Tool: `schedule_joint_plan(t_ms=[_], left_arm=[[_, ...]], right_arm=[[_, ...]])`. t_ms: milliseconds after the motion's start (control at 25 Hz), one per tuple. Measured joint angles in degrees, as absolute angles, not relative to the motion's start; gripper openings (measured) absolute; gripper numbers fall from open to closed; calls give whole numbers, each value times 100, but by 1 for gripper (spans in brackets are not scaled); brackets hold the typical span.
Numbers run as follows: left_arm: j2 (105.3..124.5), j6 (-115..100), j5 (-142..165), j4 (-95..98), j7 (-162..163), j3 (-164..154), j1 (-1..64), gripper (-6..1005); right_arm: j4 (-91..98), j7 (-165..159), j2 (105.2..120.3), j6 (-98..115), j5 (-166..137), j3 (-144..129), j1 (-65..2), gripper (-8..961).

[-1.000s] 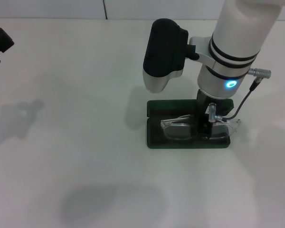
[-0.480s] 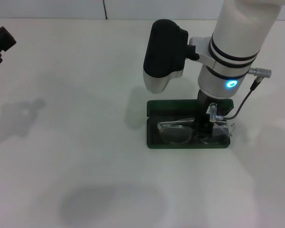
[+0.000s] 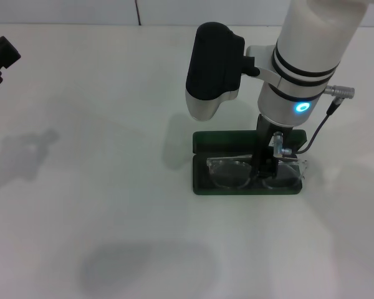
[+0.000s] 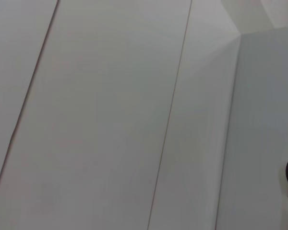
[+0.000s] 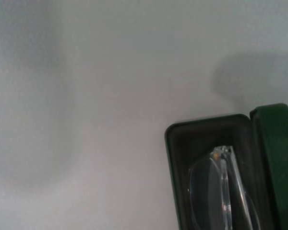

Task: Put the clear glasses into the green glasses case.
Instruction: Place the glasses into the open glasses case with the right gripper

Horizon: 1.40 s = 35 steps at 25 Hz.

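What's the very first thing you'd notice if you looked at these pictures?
The big white right arm with its glowing blue light, reaching down over the open green glasses case near the middle of the white table. The right gripper is down at the clear glasses, which lie in the case's tray. Far off at the left edge, the left gripper hangs idle.

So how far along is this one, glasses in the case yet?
Nearly. The glasses lie inside the open case, one end at its rim. The right gripper is down at them; whether it grips cannot be seen. Left: let go and withdraw. The left gripper is parked at the table's left edge.
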<state>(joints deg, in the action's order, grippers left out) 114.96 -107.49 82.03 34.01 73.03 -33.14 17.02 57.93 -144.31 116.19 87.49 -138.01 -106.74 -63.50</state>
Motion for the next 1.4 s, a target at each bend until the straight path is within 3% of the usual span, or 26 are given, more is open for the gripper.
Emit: schedule_joint_plan(t_ms=[920, 1400], left_arm=[[11487, -10749, 8209, 3401, 7303, -3270, 1669, 106], [11490, -10749, 8210, 3401, 7303, -3268, 1662, 108]], right_arm=[[6480, -14681, 11619, 9120, -13949, -10630, -6198, 186], [8005, -15146, 11619, 9843, -14588, -10401, -5195, 180]])
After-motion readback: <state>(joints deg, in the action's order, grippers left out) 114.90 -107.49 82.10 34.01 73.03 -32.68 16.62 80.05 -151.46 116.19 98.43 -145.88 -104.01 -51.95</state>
